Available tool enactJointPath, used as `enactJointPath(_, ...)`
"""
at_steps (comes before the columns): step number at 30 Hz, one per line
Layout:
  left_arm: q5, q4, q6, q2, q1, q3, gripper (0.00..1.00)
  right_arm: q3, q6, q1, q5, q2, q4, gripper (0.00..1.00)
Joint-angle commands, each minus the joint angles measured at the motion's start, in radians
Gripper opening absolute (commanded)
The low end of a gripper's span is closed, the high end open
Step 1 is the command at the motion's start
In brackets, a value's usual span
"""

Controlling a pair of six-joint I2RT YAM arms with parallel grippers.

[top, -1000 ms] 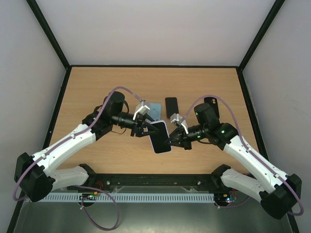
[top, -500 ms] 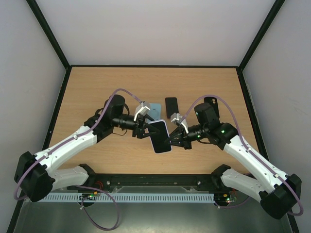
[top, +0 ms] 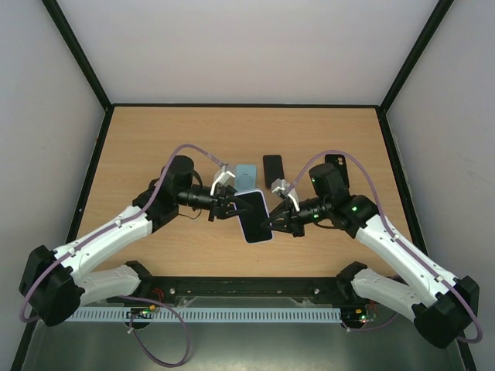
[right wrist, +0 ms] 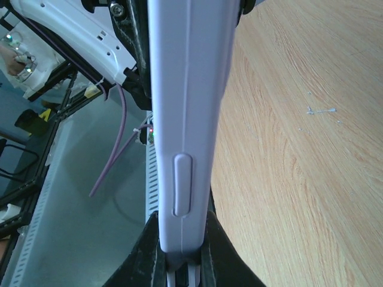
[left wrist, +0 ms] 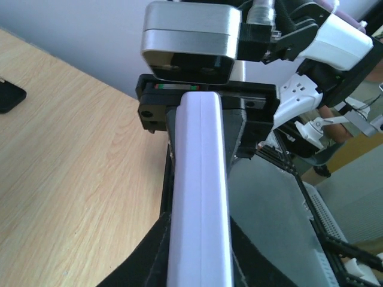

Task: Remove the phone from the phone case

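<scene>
A phone in a lavender case (top: 254, 216) is held off the table between both arms, dark screen facing up. My left gripper (top: 229, 207) is closing on its left edge; in the left wrist view the case's pale edge (left wrist: 199, 197) runs between the black fingers (left wrist: 146, 263). My right gripper (top: 272, 224) is shut on its right edge; in the right wrist view the case edge (right wrist: 185, 119) with a side button (right wrist: 182, 184) sits between the fingers (right wrist: 224, 254). The phone is still seated in the case.
A light blue case (top: 246, 174), a black phone (top: 272, 169) and another dark case (top: 337, 164) lie on the wooden table (top: 155, 147) behind the grippers. Black frame rails bound the table on all sides.
The left arm has shifted slightly left and down, its wrist drawing back a little. The phone in its case stays in nearly the same place; the right arm has barely moved.
</scene>
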Motion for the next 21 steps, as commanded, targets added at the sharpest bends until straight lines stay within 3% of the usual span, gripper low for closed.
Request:
enactJointPath(1,0.038,0.097,-0.063,-0.036,0.008,-0.033,0.14,0.048,0.005,-0.005,-0.045,-0.013,0.063,0.02)
enactJointPath(4,0.047,0.128,-0.101,-0.043,0.008,-0.041,0.08,0.05,0.01,-0.006,-0.035,-0.013,0.073,0.02)
enactJointPath(7,0.059,0.144,-0.128,-0.047,0.008,-0.03,0.05,0.05,0.003,-0.006,-0.019,-0.016,0.07,0.11)
enactJointPath(11,0.095,0.141,-0.146,-0.031,0.019,0.013,0.02,0.054,-0.079,-0.006,0.005,-0.025,0.009,0.48)
enactJointPath(15,0.168,0.083,-0.13,0.006,0.056,0.076,0.03,0.064,-0.388,-0.006,0.06,-0.048,-0.209,0.72)
enactJointPath(18,0.213,-0.031,-0.042,0.036,0.071,0.134,0.03,0.065,-0.551,-0.005,0.103,-0.057,-0.322,0.76)
enactJointPath(21,0.235,-0.039,-0.028,0.054,0.07,0.145,0.03,0.072,-0.597,-0.003,0.082,-0.041,-0.374,0.72)
